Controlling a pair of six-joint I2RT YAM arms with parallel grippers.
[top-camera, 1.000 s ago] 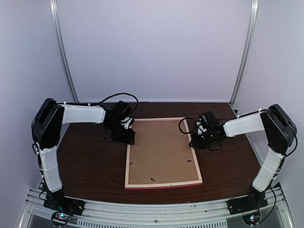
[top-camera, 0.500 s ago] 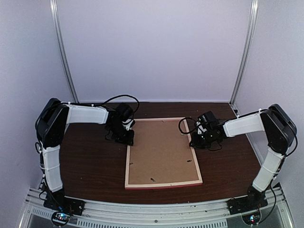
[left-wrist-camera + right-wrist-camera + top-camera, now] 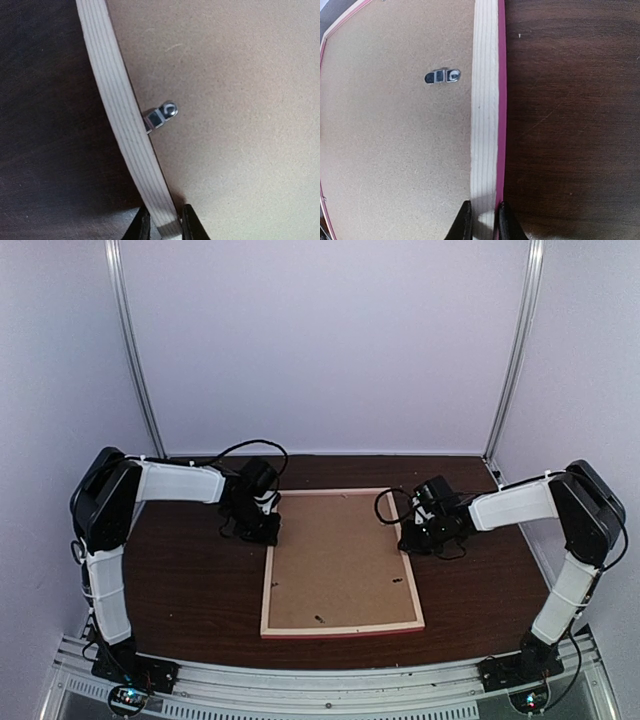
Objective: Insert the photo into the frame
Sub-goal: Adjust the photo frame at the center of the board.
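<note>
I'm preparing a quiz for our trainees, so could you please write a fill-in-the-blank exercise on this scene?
1. The frame lies on the table with its ____ facing up.
2. The backing board inside it is ____ in colour.
3. The left gripper and right gripper each pinch one ____ of the frame.
Missing words: back; brown; rail.

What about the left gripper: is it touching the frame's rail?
Touching. The left wrist view shows the left gripper straddling the frame's pale rail, both fingertips pressed against its sides with no gap visible.
</note>
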